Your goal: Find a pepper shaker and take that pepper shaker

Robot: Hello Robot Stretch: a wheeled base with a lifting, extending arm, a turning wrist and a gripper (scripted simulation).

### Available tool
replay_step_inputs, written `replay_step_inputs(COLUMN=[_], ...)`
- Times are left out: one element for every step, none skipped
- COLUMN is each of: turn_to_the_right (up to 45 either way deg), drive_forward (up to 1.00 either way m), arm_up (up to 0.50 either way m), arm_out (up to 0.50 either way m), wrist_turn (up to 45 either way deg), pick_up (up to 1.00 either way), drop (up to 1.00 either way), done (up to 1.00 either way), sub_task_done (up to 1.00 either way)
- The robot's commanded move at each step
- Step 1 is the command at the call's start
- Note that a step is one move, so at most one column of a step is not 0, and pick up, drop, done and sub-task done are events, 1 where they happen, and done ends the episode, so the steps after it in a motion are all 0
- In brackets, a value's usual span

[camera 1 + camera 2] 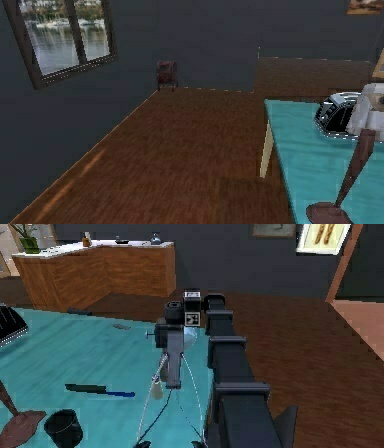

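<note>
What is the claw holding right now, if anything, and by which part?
It cannot be told: the claw shows against the turquoise table, with a small pale thing at or behind its far end.

arm [232, 374]: my dark square bar, rising from the arm side view's bottom edge just right of the middle, reaching far out.
white squares [192, 309]: two, at my arm's far end.
gripper [168, 374]: dark body just left of them.
hold: i cannot tell whether i hold anything.
</note>
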Motion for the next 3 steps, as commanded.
replay_step_inputs(turn_to_the_right=[0.0,0.0,0.0], drive_forward=[0.0,0.0,0.0], arm_up=[0.0,0.0,0.0], arm_out=[0.0,0.0,0.0], wrist_turn=[45.0,45.0,45.0], pick_up=[0.0,0.0,0.0], drop=[0.0,0.0,0.0], done=[0.0,0.0,0.0], sub_task_done=[0.0,0.0,0.0])
